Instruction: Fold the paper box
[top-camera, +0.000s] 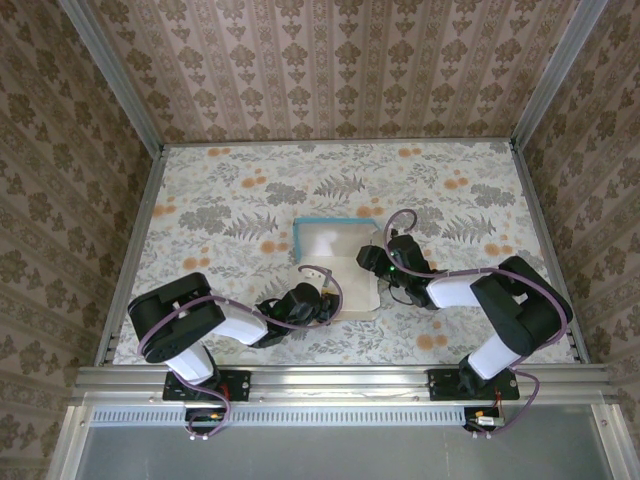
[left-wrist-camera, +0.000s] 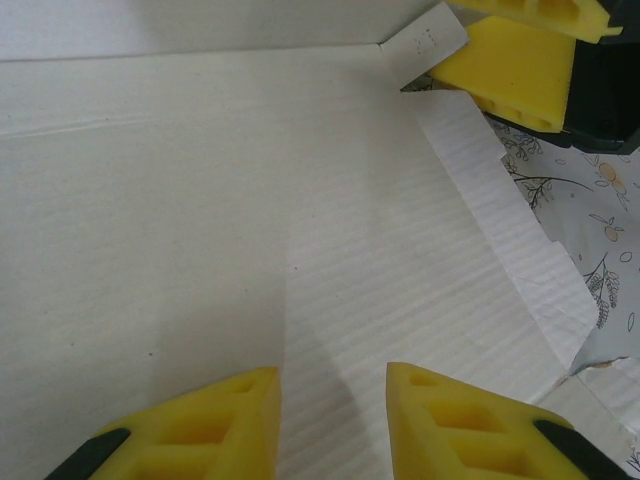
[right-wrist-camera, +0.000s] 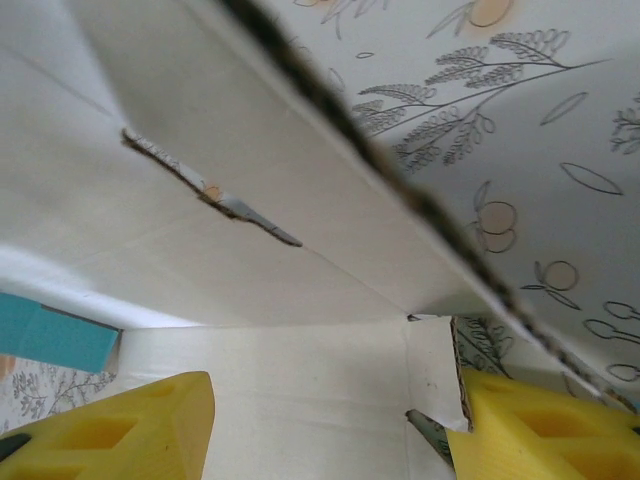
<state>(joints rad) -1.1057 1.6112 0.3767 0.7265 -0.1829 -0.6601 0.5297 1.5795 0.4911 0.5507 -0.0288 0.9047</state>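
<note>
Lying on floral table (top-camera: 220, 210), paper box (top-camera: 335, 250); left pincer (left-wrist-camera: 330, 400) narrow above it; right pincer (right-wrist-camera: 335, 400) wide astride its wall

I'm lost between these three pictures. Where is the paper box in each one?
Top external: the paper box lies mid-table, near the picture's centre.
Left wrist: the paper box spreads white across the left and centre.
Right wrist: the paper box rises white at left and centre, with a turquoise strip at lower left.
Shared landmark: the floral table cover.
</note>
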